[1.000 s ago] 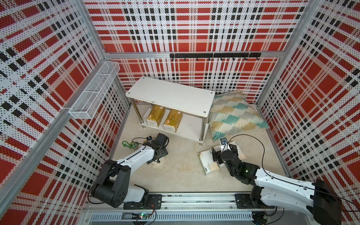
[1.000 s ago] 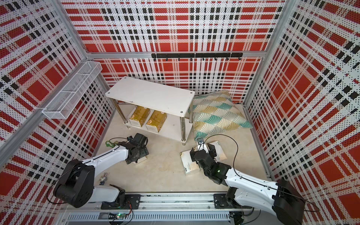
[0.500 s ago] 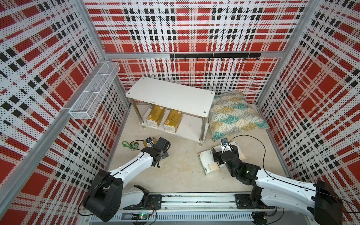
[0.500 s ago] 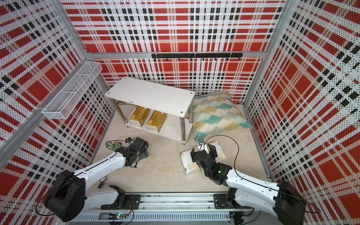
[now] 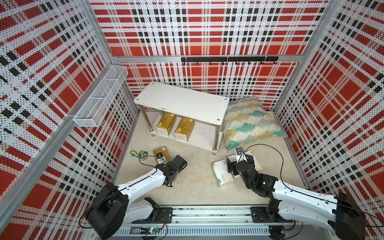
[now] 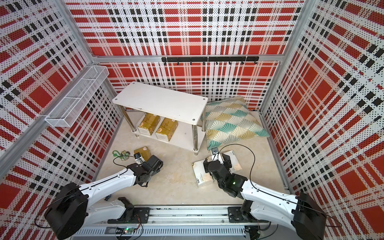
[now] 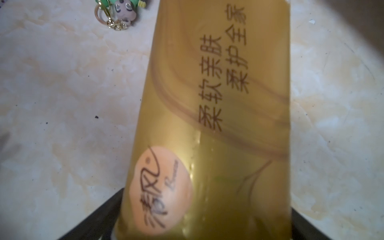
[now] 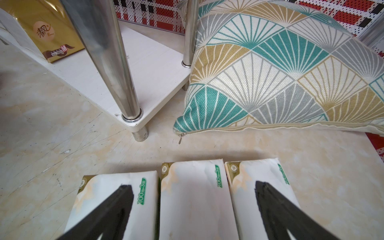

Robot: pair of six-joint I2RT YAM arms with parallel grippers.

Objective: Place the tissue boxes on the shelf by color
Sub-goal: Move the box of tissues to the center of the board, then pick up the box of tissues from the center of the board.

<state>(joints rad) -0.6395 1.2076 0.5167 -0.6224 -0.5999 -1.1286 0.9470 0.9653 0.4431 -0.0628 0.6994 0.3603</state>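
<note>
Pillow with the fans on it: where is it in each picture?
In a top view: pillow on the floor, right of the shelf.
In a top view: pillow, also beside the shelf.
Left wrist: not in it.
Right wrist: pillow beyond the white packs, beside the shelf.
Shared landmark: the shelf's front leg nearest the pillow.

2 gold packs (image 5: 166,124) on shelf's (image 5: 182,99) lower board; 1 gold pack (image 7: 207,104), 3 white packs (image 8: 193,197) on floor (image 5: 197,187).

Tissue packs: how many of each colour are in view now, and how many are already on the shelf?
Gold tissue packs: 3, two on the shelf, one loose pack on the floor.
White tissue packs: 3, all on the floor.
Total: 6, with 2 shelved.
</note>
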